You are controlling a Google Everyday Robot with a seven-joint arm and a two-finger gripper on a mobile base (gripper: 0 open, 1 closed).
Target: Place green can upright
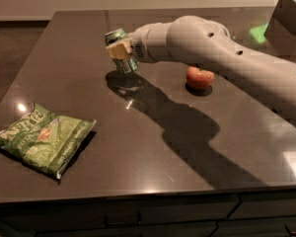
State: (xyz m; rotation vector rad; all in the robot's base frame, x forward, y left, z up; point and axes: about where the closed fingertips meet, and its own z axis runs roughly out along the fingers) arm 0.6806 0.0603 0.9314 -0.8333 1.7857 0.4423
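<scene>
desk (113, 172): dark, glossy top; clock directions are read from its centre.
chip bag (44, 139): nearest item, 8 o'clock, lying flat by the front-left edge. Not part of the task.
arm shadow (187, 132): runs across the middle of the desk from about 4 o'clock up to 11 o'clock and ends right under the can.
apple (200, 78): 2 o'clock, resting on the desk just in front of the arm and well apart from the can.
green can (126, 65): 11 o'clock, far-left part of the desk, in the gripper's hold. Bottom end is at or just above the surface; can't tell if it touches.
gripper (120, 51): 11 o'clock, at the end of the arm reaching in from 3 o'clock. Pale pads are clamped across the can's mid-body.
box (288, 19): grey, far-right corner, 1 o'clock. Not involved.
done: my read is that the can is grasped, brought over bare desk and turned nearly upright.
left: seat the base flat on the desk, release, back the gripper away without knocking it over.
axis: long axis close to vertical. Silver top end points up and leans slightly toward 11 o'clock, bottom end faces the desk. Not square yet, so the tilt probably needs taking out before release.
</scene>
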